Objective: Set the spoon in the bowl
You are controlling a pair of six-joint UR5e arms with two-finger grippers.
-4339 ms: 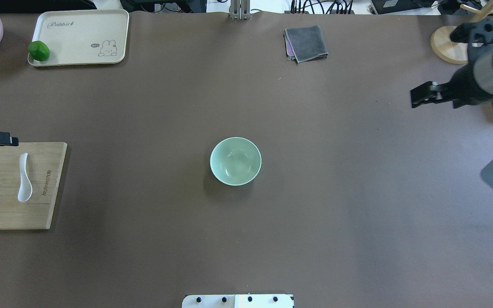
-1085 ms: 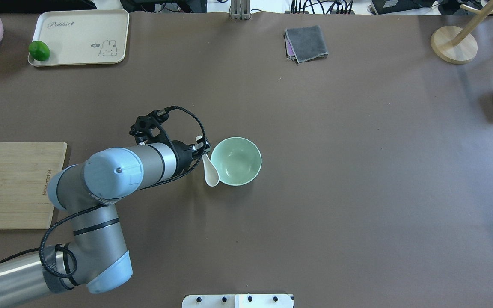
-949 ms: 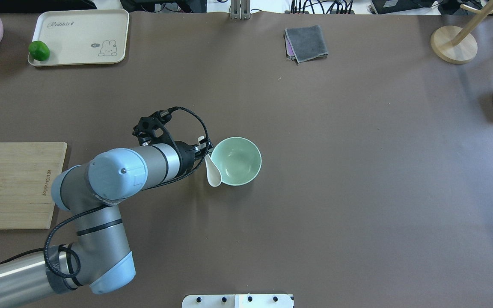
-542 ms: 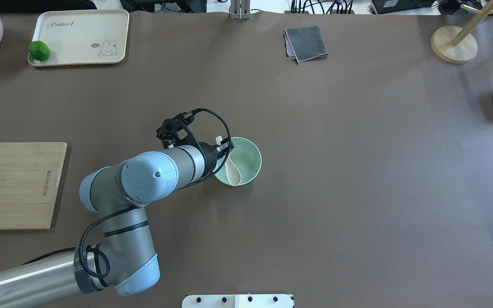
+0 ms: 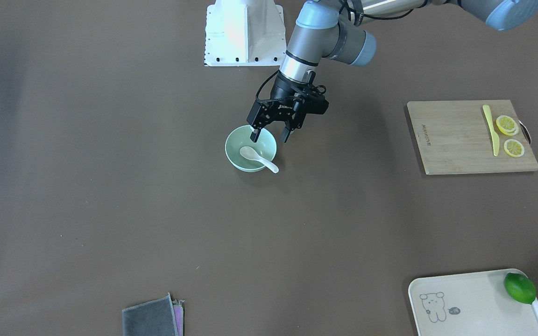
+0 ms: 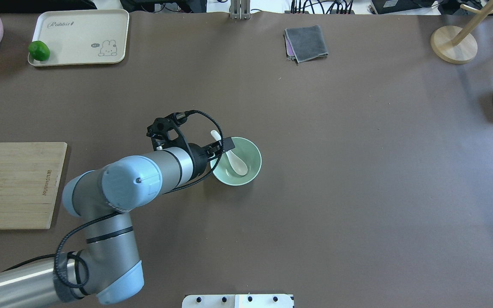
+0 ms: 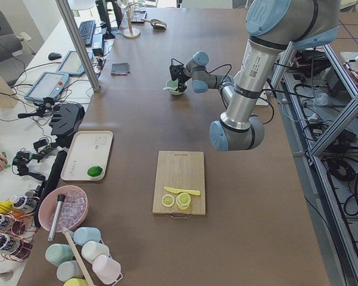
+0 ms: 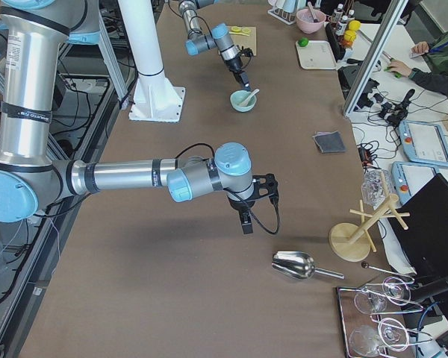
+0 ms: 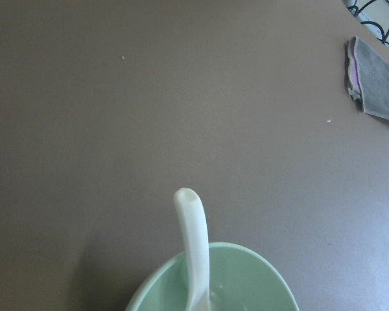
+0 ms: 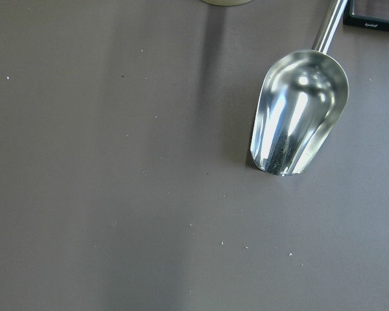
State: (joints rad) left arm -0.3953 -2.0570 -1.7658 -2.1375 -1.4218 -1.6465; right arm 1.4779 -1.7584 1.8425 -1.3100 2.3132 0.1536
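Observation:
The white spoon (image 6: 239,164) lies in the mint-green bowl (image 6: 253,155) at the table's middle. Its scoop is on the bowl's floor and its handle leans over the rim. In the front-facing view the spoon (image 5: 250,153) rests free in the bowl (image 5: 232,145). My left gripper (image 5: 269,136) is open and empty, just above the bowl's rim on the robot's side. The left wrist view shows the spoon handle (image 9: 192,240) rising from the bowl (image 9: 246,275). My right gripper (image 8: 246,220) hovers over bare table far off; I cannot tell if it is open.
A bamboo cutting board (image 5: 456,140) holds a yellow knife (image 5: 489,128) and lemon slices. A cream tray (image 6: 79,36) with a lime stands at the back left. A grey cloth (image 6: 306,42), a metal scoop (image 10: 298,116) and a wooden stand base (image 6: 452,45) lie farther off.
My left gripper carried the spoon from the cutting board over the bowl's rim and opened. The spoon now lies in the bowl, and the gripper has drawn back a little to the left.

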